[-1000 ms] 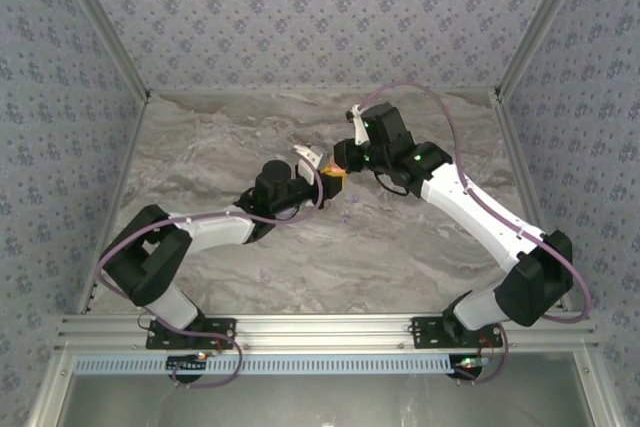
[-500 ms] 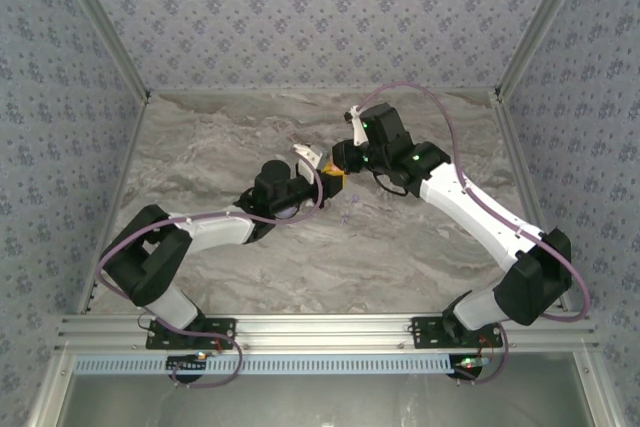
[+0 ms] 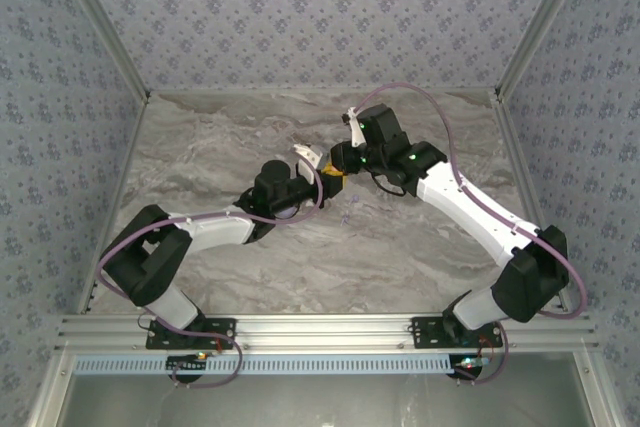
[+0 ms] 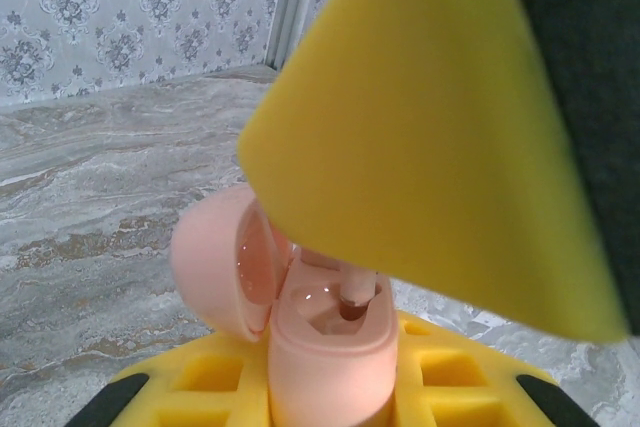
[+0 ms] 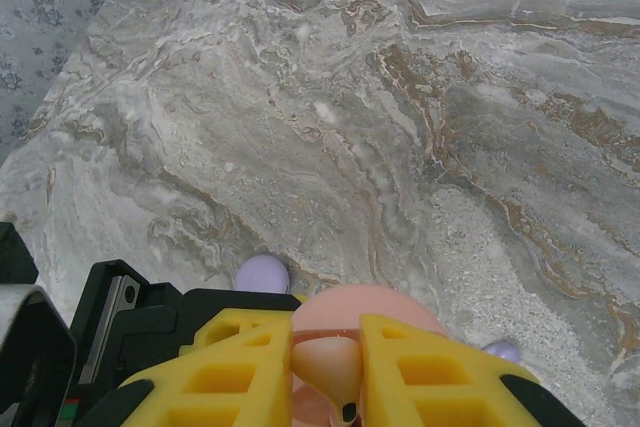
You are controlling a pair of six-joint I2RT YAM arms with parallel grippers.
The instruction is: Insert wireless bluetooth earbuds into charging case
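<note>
- Charging case (image 4: pixel 320 357) taken as landmark. The marbled grey worktop (image 3: pixel 400 237) lies below it on every side; the case is held off the surface.
- Left arm (image 3: pixel 215 232): elbow folded out away from the case, forearm running in to it from the left.
- Right arm (image 3: pixel 470 207): long reach in from the other side, wrist tipped down over the case.
- Left tool (image 4: pixel 330 402): yellow jaws clamped on the lower body of the case, which stands upright with its lid (image 4: pixel 215 267) hinged open to one side.
- Right tool (image 5: pixel 327 377): jaws nearly together, pinching a pinkish earbud (image 4: pixel 353 295) directly above the case.
- Step, by my reading: seating this earbud, whose stem tip sits at the mouth of a socket.
- Next move calls for a straight push along the socket axis with the case kept steady, then release.
- Two lilac pieces (image 5: pixel 262 273), likely more earbuds, lie on the worktop just beyond the case.
</note>
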